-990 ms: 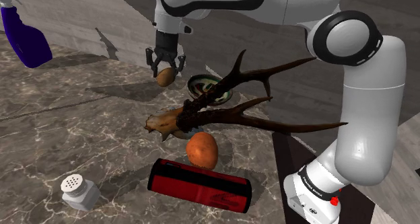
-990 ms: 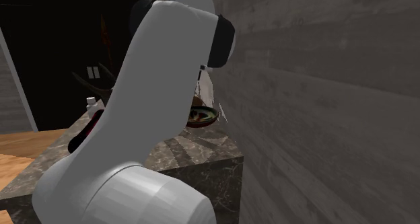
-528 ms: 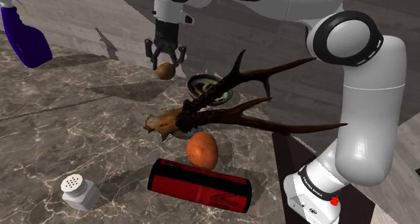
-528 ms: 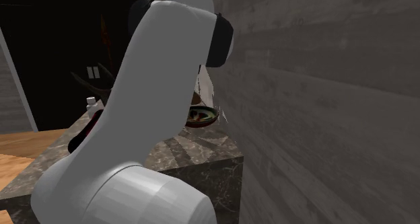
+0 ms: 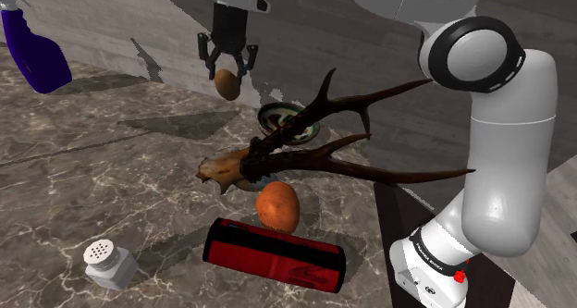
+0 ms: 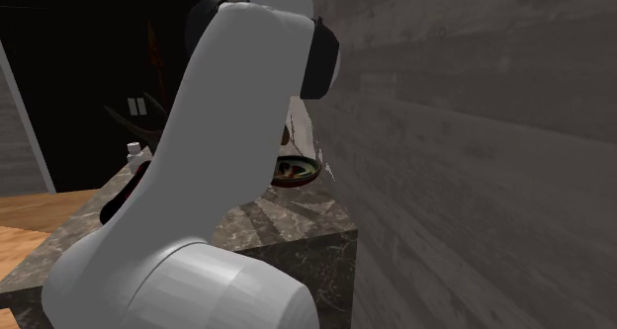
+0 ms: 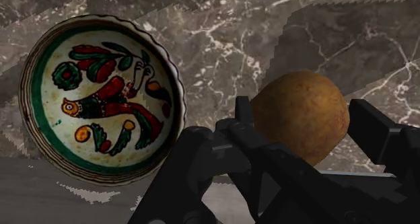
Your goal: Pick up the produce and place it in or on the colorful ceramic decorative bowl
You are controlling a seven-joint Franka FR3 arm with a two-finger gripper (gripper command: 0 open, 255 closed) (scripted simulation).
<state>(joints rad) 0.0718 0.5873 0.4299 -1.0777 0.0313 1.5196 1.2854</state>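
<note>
Hanging over the counter (image 5: 111, 158) in the shoulder view, the gripper (image 5: 227, 72) clasps a brown potato (image 5: 227, 86) — the painted bowl (image 5: 288, 121) lies just right of it and lower, by the antlers (image 5: 305, 149). Second exterior view: the bowl sits near the wall (image 6: 475, 129). Wrist view: potato clamped between the fingers (image 7: 377, 132), bowl off to the side — not beneath

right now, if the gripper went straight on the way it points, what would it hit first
Probably the marble counter, with the potato held in the gripper touching first. The painted bowl sits off to one side of that line, though depth is unclear.
</note>
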